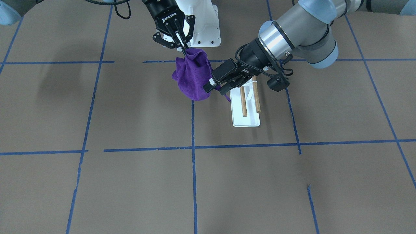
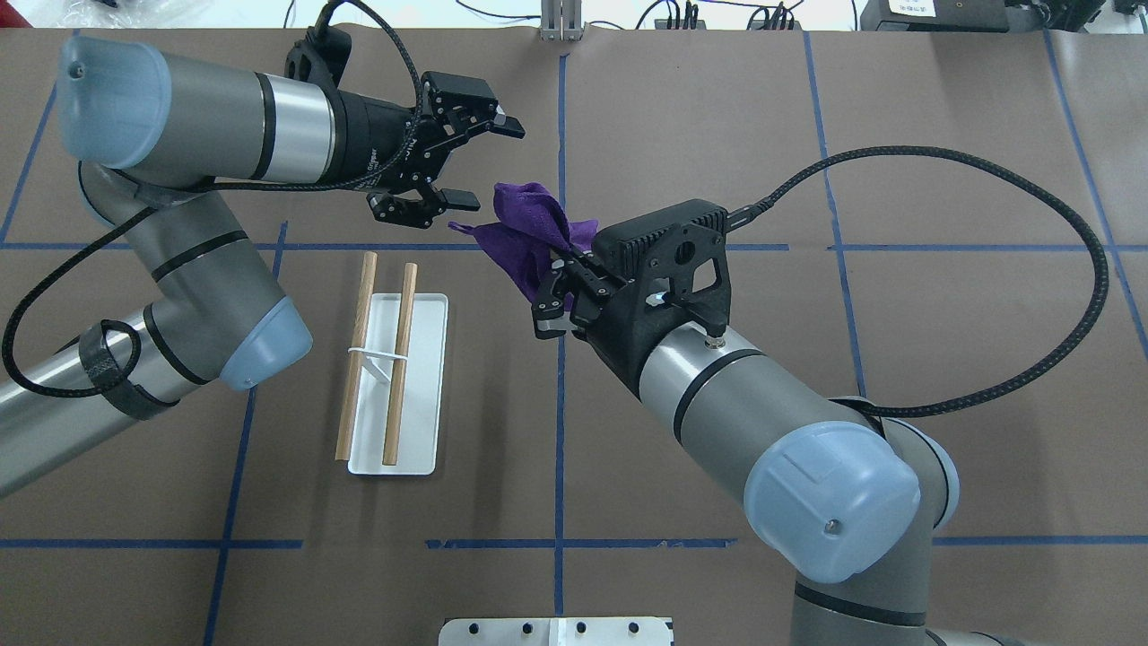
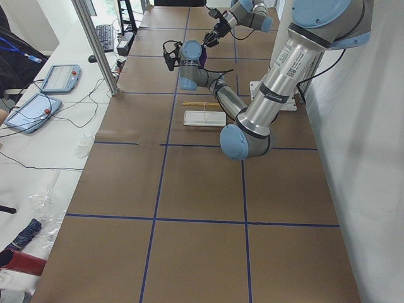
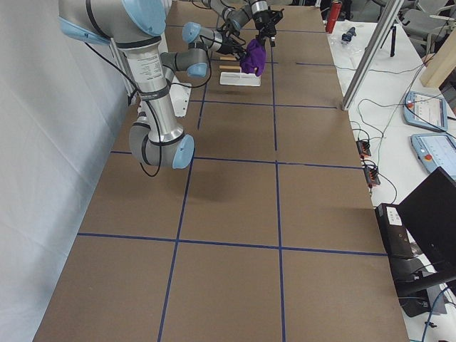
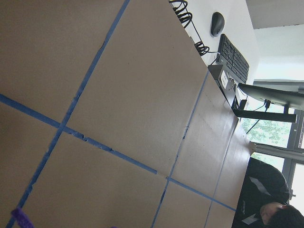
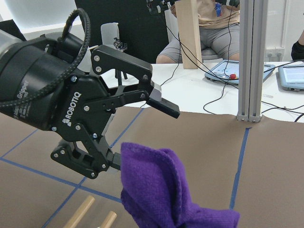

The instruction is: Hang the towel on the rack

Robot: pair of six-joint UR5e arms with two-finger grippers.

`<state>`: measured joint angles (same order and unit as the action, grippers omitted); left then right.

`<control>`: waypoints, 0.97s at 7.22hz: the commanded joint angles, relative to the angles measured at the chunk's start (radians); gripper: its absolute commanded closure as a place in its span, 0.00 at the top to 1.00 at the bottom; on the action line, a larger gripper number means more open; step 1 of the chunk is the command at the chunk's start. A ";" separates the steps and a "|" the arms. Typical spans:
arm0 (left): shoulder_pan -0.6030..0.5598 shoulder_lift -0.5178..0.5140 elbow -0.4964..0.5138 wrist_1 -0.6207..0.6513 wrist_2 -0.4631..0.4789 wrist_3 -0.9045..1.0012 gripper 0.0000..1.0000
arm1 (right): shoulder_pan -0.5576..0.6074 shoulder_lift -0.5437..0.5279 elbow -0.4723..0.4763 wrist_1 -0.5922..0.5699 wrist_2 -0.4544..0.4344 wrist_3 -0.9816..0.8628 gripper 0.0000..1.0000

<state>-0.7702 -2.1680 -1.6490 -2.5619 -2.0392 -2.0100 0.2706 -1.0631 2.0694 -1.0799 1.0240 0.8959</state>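
Note:
A purple towel hangs bunched from my right gripper, which is shut on its top, well above the table. It also shows in the overhead view and in the right wrist view. My left gripper is open and empty, close beside the towel at its height. In the right wrist view its lower finger is right at the towel's edge. The rack stands on the table under my left arm. It has a flat white base and two wooden rods, both bare.
The white robot pedestal stands at the robot's side of the table. My right wrist's black cable loops over the table. Blue tape lines cross the brown table. Tablets and operators are off the far edge.

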 commanded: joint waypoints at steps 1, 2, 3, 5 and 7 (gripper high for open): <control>0.009 -0.003 -0.003 -0.001 0.001 0.001 0.96 | 0.002 0.000 0.000 0.000 -0.001 0.000 0.00; 0.014 -0.012 -0.003 0.000 0.001 0.001 0.96 | 0.004 0.000 0.001 0.000 0.001 0.000 0.00; 0.023 -0.013 -0.005 -0.001 0.001 0.002 0.96 | 0.004 0.000 0.001 0.000 0.001 0.000 0.00; 0.029 -0.015 -0.011 0.000 -0.001 0.002 0.94 | 0.005 0.000 0.000 0.000 0.001 0.000 0.00; 0.039 -0.015 -0.014 0.000 0.001 0.005 0.67 | 0.009 0.000 0.003 0.002 0.001 0.000 0.00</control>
<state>-0.7350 -2.1831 -1.6609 -2.5618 -2.0390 -2.0072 0.2772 -1.0631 2.0701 -1.0796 1.0247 0.8959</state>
